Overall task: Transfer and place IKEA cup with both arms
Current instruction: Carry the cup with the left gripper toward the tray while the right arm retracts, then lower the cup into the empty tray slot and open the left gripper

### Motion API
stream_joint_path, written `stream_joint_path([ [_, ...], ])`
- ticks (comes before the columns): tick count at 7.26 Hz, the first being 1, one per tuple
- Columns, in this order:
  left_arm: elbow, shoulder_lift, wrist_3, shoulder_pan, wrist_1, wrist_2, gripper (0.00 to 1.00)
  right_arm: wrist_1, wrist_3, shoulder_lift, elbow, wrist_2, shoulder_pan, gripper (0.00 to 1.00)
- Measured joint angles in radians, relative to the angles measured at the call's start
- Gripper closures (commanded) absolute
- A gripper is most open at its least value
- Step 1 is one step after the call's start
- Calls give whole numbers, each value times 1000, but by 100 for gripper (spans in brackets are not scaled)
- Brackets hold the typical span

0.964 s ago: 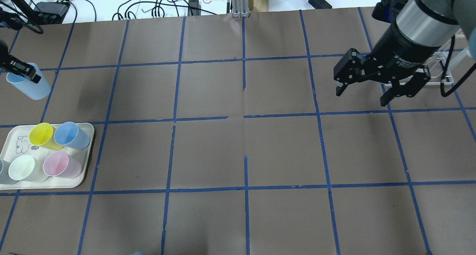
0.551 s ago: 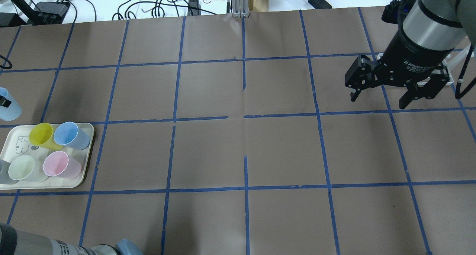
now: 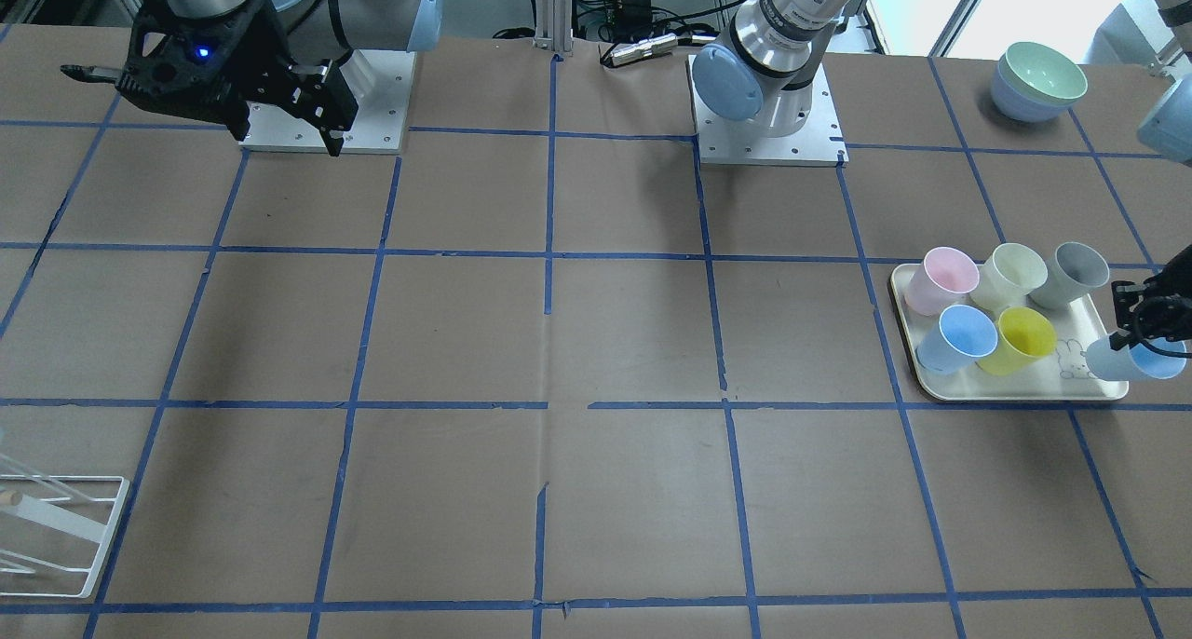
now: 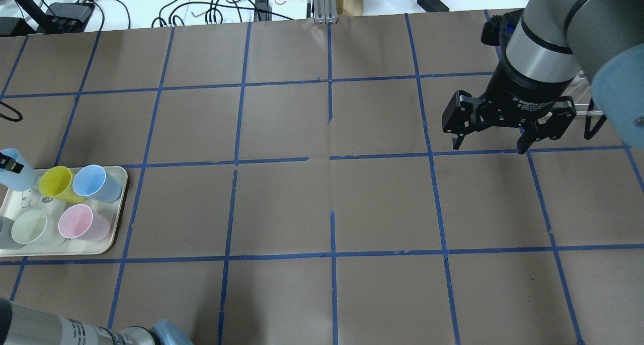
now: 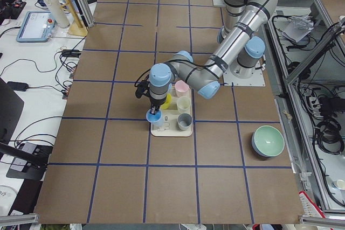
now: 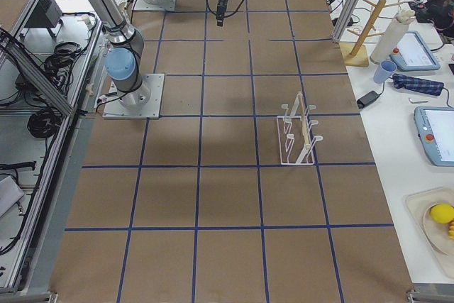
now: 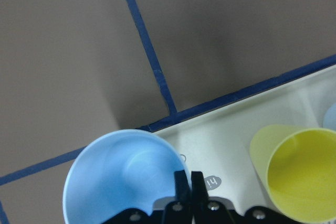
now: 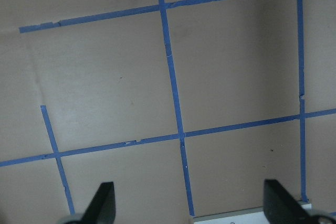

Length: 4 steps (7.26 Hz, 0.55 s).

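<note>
The IKEA cup (image 4: 16, 173), pale light blue, hangs tilted over the far corner of the cream tray (image 4: 111, 234). My left gripper (image 4: 6, 162) is shut on its rim. The left wrist view shows the fingers pinched on the cup's rim (image 7: 121, 177), one inside and one outside. The cup (image 3: 1138, 360) and left gripper (image 3: 1134, 330) also show at the right edge of the front view. My right gripper (image 4: 488, 146) is open and empty above the table on the right; it also shows in the front view (image 3: 200, 108).
The tray holds a yellow cup (image 4: 55, 181), a deeper blue cup (image 4: 94, 182), a pink cup (image 4: 80, 222), a pale green cup (image 4: 31, 227) and a grey cup (image 4: 4, 233). A white wire rack (image 6: 298, 133) stands by the right arm. Stacked bowls (image 3: 1038, 82) sit beside the left arm's base.
My left gripper has carried the cup from beyond the tray towards the robot, to the tray's far corner. My right gripper has shifted slightly nearer and stays open.
</note>
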Motion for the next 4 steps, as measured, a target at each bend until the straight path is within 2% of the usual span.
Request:
stream_joint_path([
  [1,-10,0,-1,1,-2,0,59,1,-2,-1,0,3,0,0],
  [2,-18,0,-2,2,-4,0,1,2,-3,-5,1,4,0,0],
  [4,-27,2,-5,3,-3,-1,0,3,-4,-10,4,6,2,0],
])
